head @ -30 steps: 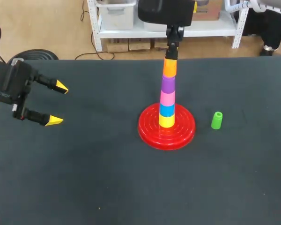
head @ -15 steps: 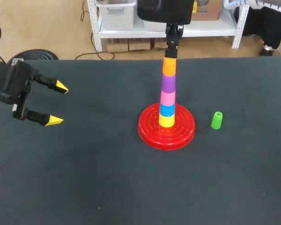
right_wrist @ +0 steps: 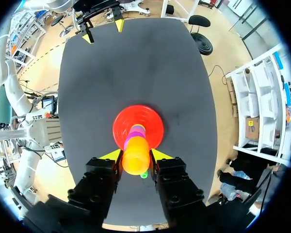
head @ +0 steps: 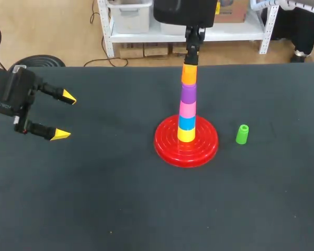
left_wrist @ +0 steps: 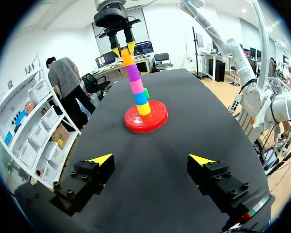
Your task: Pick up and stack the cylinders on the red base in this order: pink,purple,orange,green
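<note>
A robotics lab is showing here: my yellow-tipped left end effector (head: 64, 115) and right end effector (right_wrist: 136, 154), both machine-mounted, are hanging over one black bench (head: 94, 198).

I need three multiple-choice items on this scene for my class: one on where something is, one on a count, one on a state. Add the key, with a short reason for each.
1. Where is the green cylinder?
A) on the floor
B) upright on the table beside the red base, apart from it
C) tipped over on the base's rim

2. How many cylinders are stacked on the base?
A) three
B) five
C) seven

3. What state is the left claw in?
A) open and empty
B) shut on a pink cylinder
C) shut on a purple cylinder

Key:
1 B: dark table surface shows between it and the base.
2 B: from the bottom they are yellow, blue, pink, purple, then the orange cylinder on top.
3 A: its yellow tips are wide apart with nothing between them.
</note>
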You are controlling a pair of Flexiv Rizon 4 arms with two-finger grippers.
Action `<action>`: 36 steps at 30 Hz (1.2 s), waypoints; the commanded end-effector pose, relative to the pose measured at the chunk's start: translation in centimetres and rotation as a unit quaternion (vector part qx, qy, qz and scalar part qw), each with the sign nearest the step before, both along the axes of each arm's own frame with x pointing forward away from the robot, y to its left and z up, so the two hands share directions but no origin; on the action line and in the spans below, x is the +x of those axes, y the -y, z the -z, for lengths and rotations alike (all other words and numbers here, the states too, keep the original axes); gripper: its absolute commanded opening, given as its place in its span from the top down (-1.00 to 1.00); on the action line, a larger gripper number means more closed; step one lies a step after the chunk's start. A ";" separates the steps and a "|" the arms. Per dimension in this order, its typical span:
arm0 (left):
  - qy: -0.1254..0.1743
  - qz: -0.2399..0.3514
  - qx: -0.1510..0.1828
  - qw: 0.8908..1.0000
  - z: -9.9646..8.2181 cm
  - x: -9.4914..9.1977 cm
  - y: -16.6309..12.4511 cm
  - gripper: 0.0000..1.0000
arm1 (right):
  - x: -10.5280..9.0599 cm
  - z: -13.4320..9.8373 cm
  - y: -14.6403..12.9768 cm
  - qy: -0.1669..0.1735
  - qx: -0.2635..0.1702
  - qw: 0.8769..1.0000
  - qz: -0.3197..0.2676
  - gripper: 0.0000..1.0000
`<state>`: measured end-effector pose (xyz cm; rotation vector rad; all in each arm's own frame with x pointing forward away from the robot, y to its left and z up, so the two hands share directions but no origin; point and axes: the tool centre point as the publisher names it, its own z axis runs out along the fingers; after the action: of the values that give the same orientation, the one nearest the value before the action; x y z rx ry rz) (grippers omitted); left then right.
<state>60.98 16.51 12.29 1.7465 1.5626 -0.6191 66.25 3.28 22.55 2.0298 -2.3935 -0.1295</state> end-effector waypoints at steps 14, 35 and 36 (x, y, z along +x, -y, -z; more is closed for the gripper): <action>0.001 0.001 -0.001 1.000 0.1 0.0 -0.1 -1.00 | -0.5 -0.2 0.3 -0.003 0.002 1.000 0.001 1.00; 0.001 0.001 -0.001 1.000 0.1 0.0 -0.1 -1.00 | -0.4 1.1 0.1 -0.027 0.002 1.000 -0.002 1.00; 0.001 0.001 -0.001 1.000 0.1 0.0 -0.1 -1.00 | -0.4 1.2 0.2 -0.028 0.003 1.000 -0.002 1.00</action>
<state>60.98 16.51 12.29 1.7465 1.5626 -0.6192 65.66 3.16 22.07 2.0079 -2.3624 -0.1825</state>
